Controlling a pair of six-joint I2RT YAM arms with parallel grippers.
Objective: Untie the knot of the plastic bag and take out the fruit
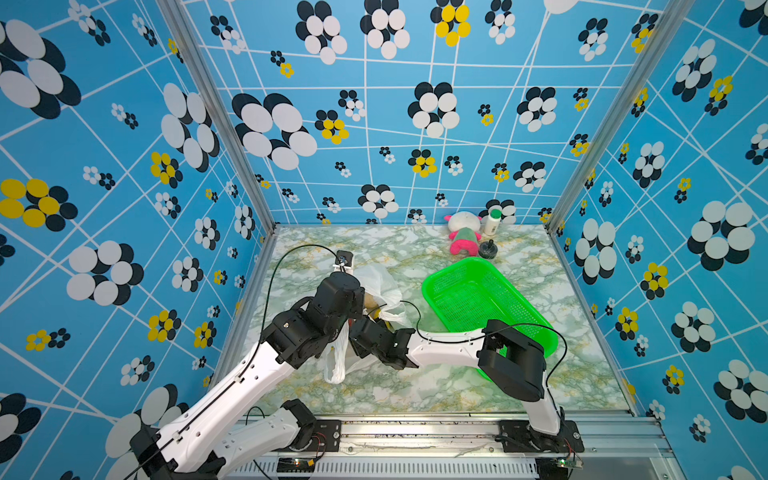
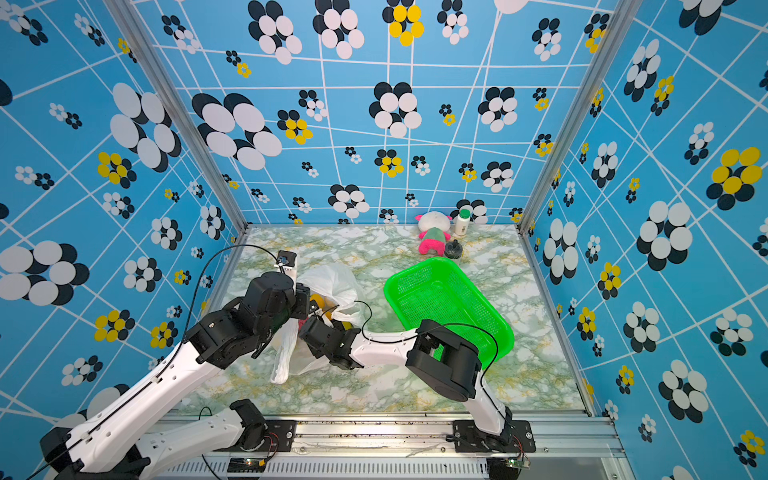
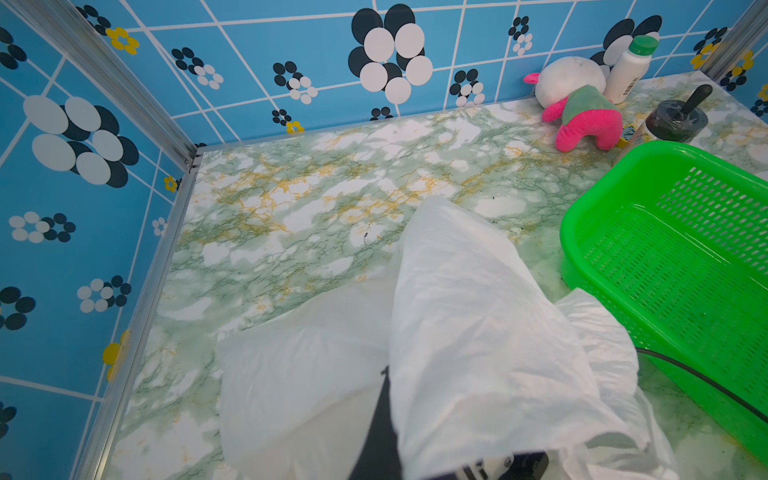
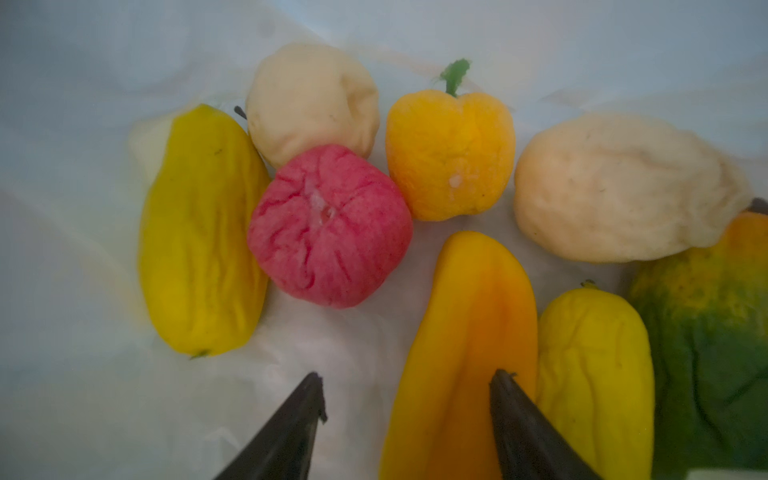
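Observation:
The plastic bag (image 1: 384,286) lies crumpled at the table's left middle, its mouth held up and open. My left gripper (image 1: 358,303) is shut on the bag's rim; in the left wrist view the white film (image 3: 457,311) drapes over the jaws and hides them. My right gripper (image 4: 407,382) is open inside the bag, just above the fruit. Below it lie a wrinkled red-pink ball (image 4: 330,226), a yellow oblong piece (image 4: 199,232), two beige ones (image 4: 311,99), a stemmed orange one (image 4: 449,153) and an orange-yellow oblong one (image 4: 469,332) partly between the fingers. The knot is out of view.
A green basket (image 1: 478,299) stands right of the bag, under my right arm. At the back right are a pink-and-white plush toy (image 1: 463,235), a white bottle (image 1: 493,222) and a small black round object (image 1: 488,249). Patterned walls close off three sides.

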